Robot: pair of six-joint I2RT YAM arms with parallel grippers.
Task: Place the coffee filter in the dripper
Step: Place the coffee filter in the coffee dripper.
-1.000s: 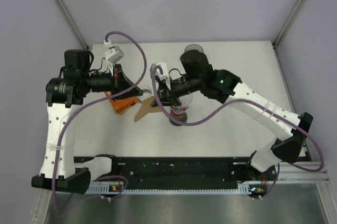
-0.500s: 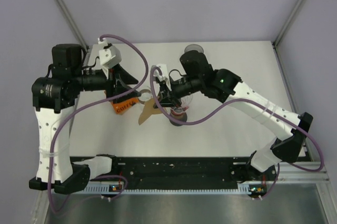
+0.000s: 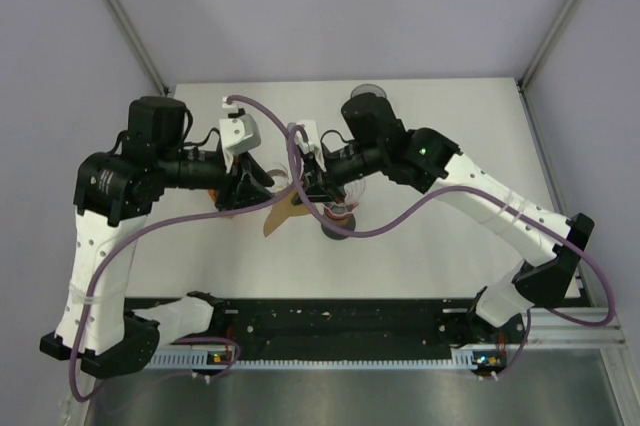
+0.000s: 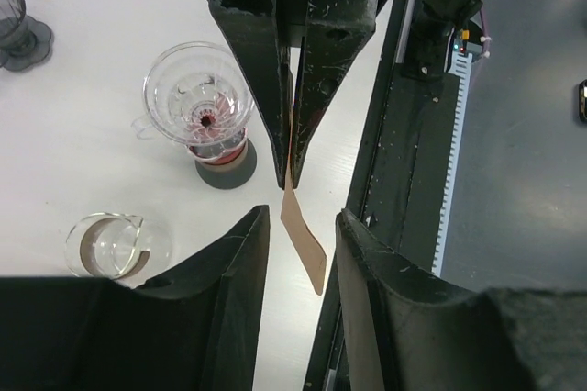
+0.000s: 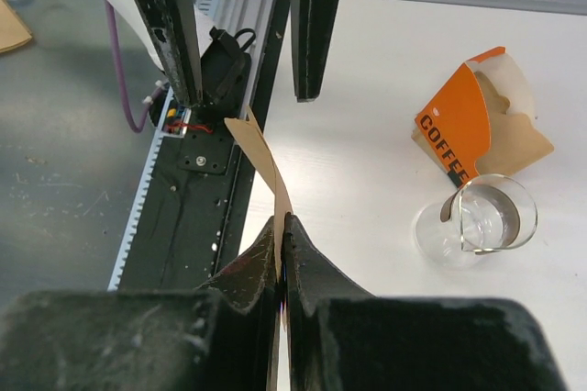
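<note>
— Where is the filter (image 5: pixel 260 154)?
— In the air over the table (image 3: pixel 420 106). The right gripper (image 5: pixel 281 226) has its jaws closed on one edge of it. The right wrist view shows that pinch plainly; from above the filter is only a brown tab between the two wrists.
— And the left gripper (image 4: pixel 303 218)?
— Its jaws are parted. Its own camera shows the filter edge-on in the gap between them, touching neither finger.
— The dripper (image 4: pixel 200 106)?
— From above the right wrist half covers it. The left wrist view shows it whole: glass on a dark base, standing on the table apart from the filter.
— Anything else?
— A glass cup (image 5: pixel 477 221) just beside an orange box (image 5: pixel 463 125), both clear in the right wrist view. From above I cannot make out the box under the left arm.
</note>
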